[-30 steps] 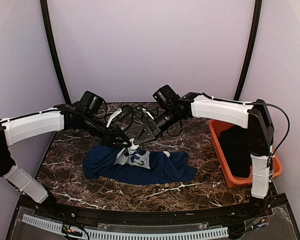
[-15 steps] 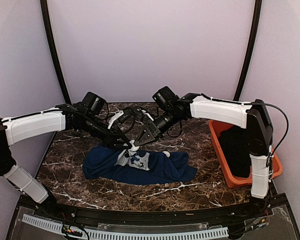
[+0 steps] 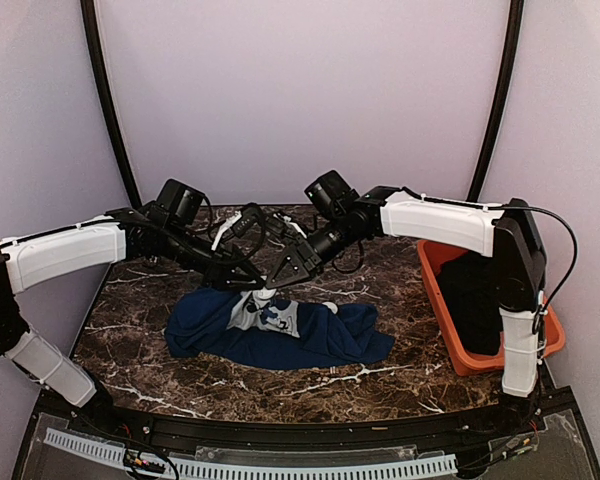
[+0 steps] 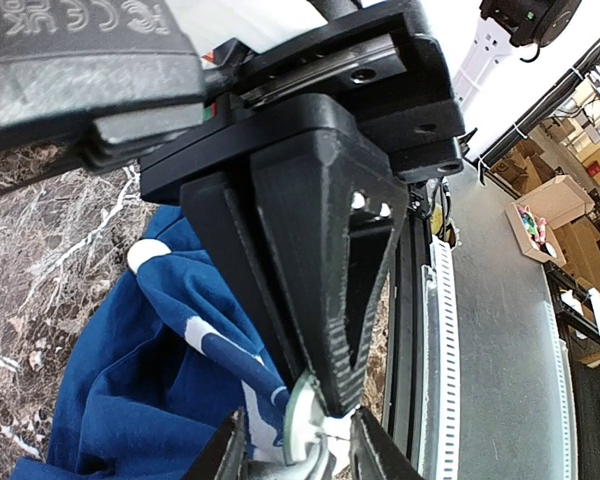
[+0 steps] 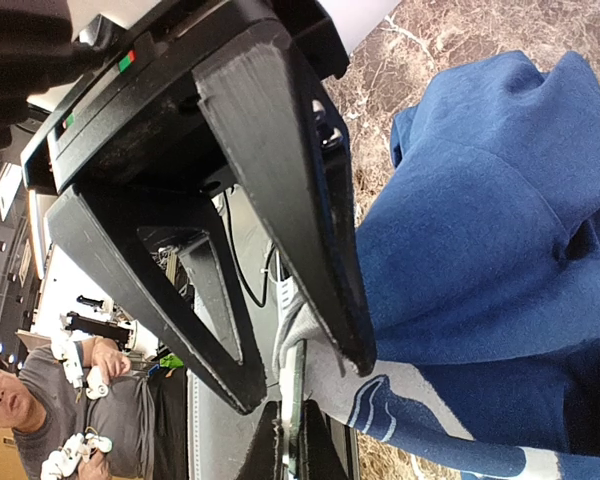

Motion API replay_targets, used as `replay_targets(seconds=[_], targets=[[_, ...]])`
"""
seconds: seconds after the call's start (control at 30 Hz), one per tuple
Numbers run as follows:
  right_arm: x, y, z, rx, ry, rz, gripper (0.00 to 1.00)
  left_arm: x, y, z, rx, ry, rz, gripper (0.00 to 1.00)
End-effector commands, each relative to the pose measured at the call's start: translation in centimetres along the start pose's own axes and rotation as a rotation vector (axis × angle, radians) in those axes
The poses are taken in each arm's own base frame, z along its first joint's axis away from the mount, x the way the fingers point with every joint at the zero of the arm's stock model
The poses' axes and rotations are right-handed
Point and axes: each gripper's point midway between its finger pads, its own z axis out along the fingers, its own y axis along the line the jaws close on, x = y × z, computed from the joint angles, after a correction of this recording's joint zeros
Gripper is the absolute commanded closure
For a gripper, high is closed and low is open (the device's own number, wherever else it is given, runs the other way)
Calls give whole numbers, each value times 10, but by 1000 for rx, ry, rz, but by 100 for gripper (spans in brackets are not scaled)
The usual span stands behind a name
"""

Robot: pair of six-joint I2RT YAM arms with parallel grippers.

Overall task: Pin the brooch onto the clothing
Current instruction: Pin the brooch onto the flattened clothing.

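Observation:
The clothing [image 3: 310, 340], a navy T-shirt with a grey-white print [image 3: 270, 318], lies crumpled mid-table. Both grippers meet over its back edge. My right gripper [image 3: 273, 283] [image 5: 302, 385] is shut on the brooch at a raised fold of the printed fabric [image 5: 325, 375], and its black fingers [image 4: 325, 330] fill the left wrist view. The brooch [image 4: 298, 430] [image 5: 294, 400], a small disc seen edge-on, is right against that fold. A thin pin shows between the disc and the cloth. In the top view the brooch is too small to make out.
An orange bin [image 3: 435, 290] with a black garment [image 3: 475, 295] stands at the right edge of the marble table [image 3: 160, 375]. The shirt spreads across the table's middle. The arms' bases and a perforated rail [image 3: 280, 468] line the near edge.
My left arm has barely moved, and both grippers stay together at the fold. The shirt has not shifted.

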Motion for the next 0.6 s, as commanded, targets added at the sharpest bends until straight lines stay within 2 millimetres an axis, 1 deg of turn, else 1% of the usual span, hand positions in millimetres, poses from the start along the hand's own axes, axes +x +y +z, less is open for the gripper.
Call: replay_targets(seconds=[0.0,0.27,0.47,0.57], targets=[[-9,16,-6,-33,-24,-45,100,0,-8,-4,24,-11,5,66],[-9,16,-6,-32,-25,-45,100,4,-4,-1,3,16,-1,67],[-7,14,-9,-41,-24,-40,100,-2,-6,-9,-17,-12,25,69],[-6,15,-13,-61,-28,-43,100,-6,-8,-13,3,-43,31,68]])
